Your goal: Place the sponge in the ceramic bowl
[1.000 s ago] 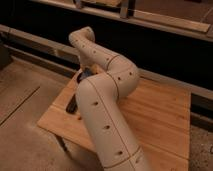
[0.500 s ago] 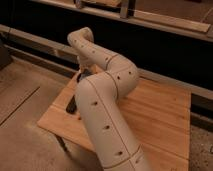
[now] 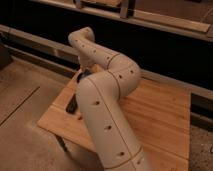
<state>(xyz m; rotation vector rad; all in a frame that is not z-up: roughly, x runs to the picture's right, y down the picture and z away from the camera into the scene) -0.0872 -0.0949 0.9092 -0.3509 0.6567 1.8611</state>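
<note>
My cream-coloured arm (image 3: 105, 95) bends over the wooden table (image 3: 155, 110) and reaches down towards its far left corner. There the gripper (image 3: 82, 75) shows only as dark parts well above the table top, mostly behind the wrist. A small dark thing (image 3: 71, 103) lies near the table's left edge, partly covered by my arm. I cannot tell whether it is the ceramic bowl. The sponge is hidden from view.
A dark wall with a long rail (image 3: 165, 20) runs behind the table. Speckled concrete floor (image 3: 25, 115) lies to the left, below the table's left edge. Bare wood shows to the right of the arm.
The upper part of the arm has shifted slightly. The dark thing on the table has not moved.
</note>
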